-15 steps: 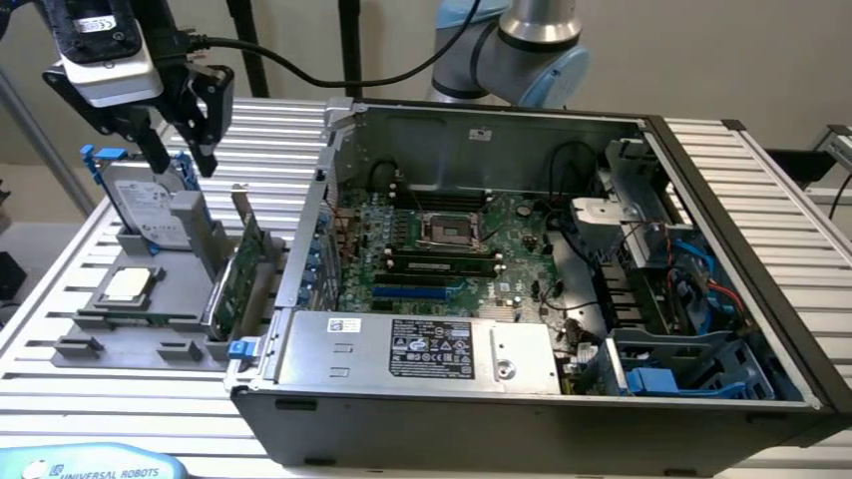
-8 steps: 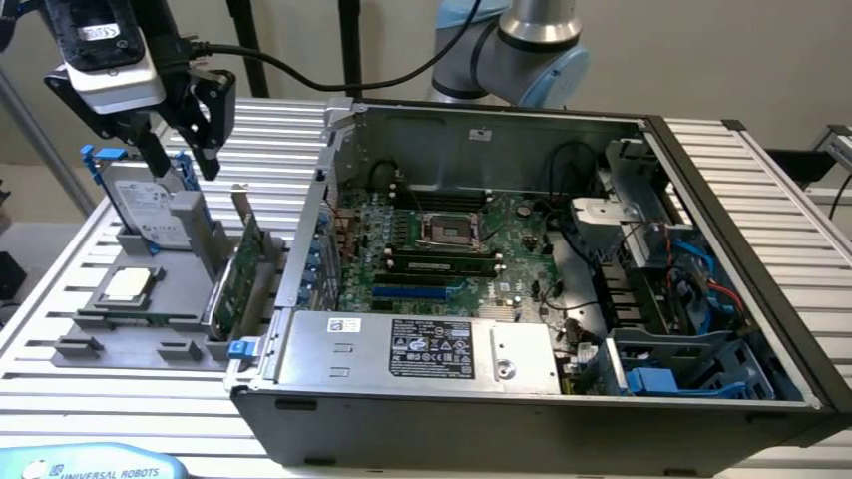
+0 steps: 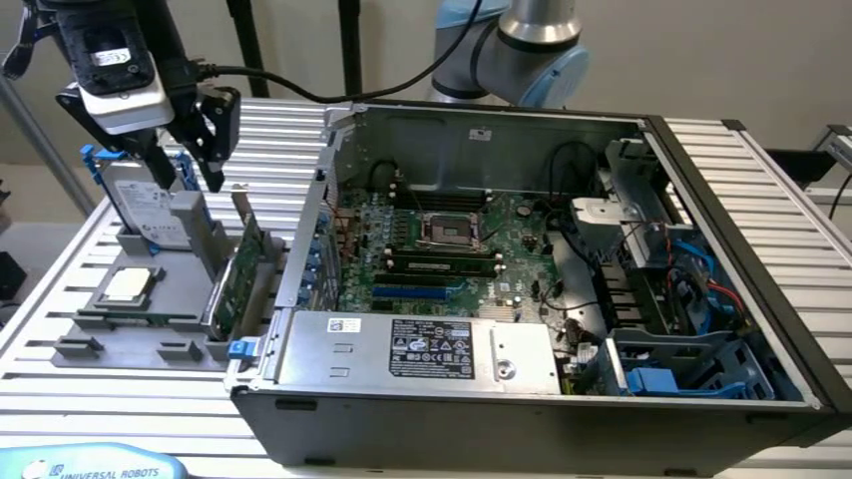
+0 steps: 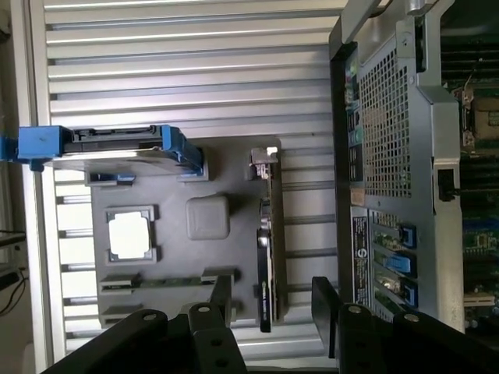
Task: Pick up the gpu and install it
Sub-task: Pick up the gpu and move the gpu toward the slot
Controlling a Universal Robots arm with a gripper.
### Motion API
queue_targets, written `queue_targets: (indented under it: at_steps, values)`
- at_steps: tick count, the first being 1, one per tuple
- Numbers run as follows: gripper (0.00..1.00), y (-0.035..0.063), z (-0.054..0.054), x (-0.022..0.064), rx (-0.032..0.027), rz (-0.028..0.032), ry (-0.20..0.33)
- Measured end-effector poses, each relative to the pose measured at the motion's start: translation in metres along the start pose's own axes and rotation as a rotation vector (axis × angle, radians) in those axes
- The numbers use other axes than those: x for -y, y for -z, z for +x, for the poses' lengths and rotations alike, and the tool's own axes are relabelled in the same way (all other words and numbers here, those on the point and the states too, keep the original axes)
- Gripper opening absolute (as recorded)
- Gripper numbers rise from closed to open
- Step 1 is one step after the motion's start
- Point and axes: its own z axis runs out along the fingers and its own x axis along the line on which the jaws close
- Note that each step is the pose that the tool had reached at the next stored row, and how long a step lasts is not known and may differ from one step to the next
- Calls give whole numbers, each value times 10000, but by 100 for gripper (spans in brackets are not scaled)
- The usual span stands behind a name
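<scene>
**Above the parts holder: gripper wide, gpu not yet grasped**

At the exterior view's left, the gripper (image 3: 187, 168) hangs over the grey holder (image 3: 80, 351) with its fingers spread wide. It holds nothing and touches nothing. The gpu (image 3: 239, 274) stands on edge in the holder's slot, bracket at the far end. It sits between the hard drive (image 3: 144, 205) on the far left and the computer case (image 3: 533, 424) just to its right. In the wrist view the card's thin edge (image 4: 269, 257) runs roughly in line with the gap between the two fingers.

Hazards, as judged:

- Clearance is tight on both sides. A descent that drifts left could strike the hard drive's blue rail; one that drifts right could strike the case wall.
- The card is thin and upright. Fingers arriving off-line could push it over in its slot rather than close around it.
- A grip taken near one end could let the card swing or bind in the slot as it rises.
- Pressure on the board's components rather than on bare board could damage them.
- The motherboard (image 3: 440, 239) lies deep in the case, so a tilted card may catch on the rim.
</scene>
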Motion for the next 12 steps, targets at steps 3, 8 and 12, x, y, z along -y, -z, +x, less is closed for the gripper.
queue_targets:
  at_steps: [3,8,12]
  values:
    - [54,-56,2,3,13,-1,0]
    - [54,-145,4,7,42,-3,1]
    - [54,-218,5,12,68,-5,3]
